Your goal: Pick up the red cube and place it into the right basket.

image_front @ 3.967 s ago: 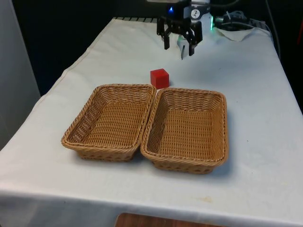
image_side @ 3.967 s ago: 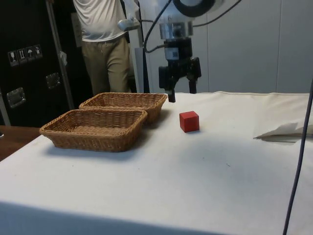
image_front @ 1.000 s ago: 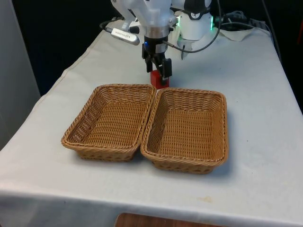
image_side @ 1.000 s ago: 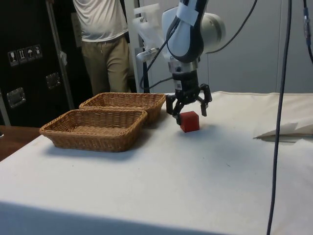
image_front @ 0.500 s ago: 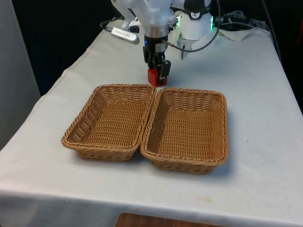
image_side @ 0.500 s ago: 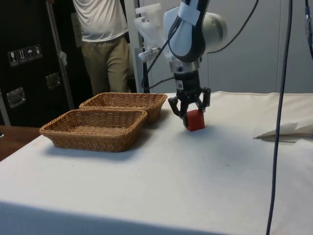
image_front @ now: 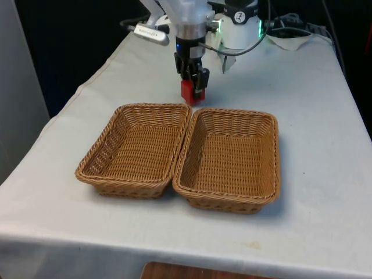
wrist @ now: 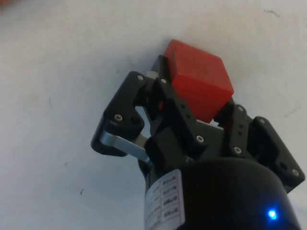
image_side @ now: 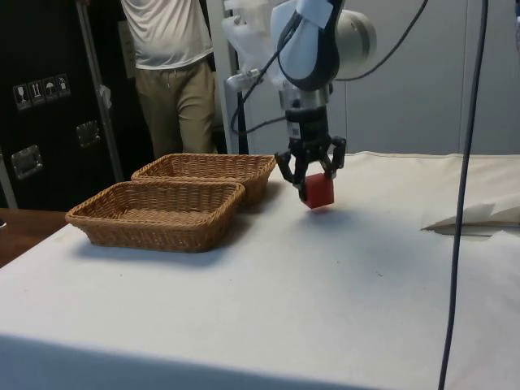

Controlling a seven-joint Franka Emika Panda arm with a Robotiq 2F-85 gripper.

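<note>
Step in hand: lift after grasp. Gripper (image_side: 312, 174) is clamped on red cube (image_side: 318, 191), which hangs between the fingers, tilted, and looks just clear of the cloth, tho the gap is hard to judge. Cube sits just behind the two baskets' far rims. Next move needs a raise over the rim, then carry to right basket (image_front: 229, 158), on front view's right, w/ grip kept.

Cabinet (image_side: 36, 106) stickers: row of small white handling symbols near the top, one resembling an umbrella; no wording legible.
Gripper (wrist: 201, 103) label: white sticker on the body with lines of small print, too fine to read.
Baskets, cube, cloth: no text, brand or number seen.
</note>
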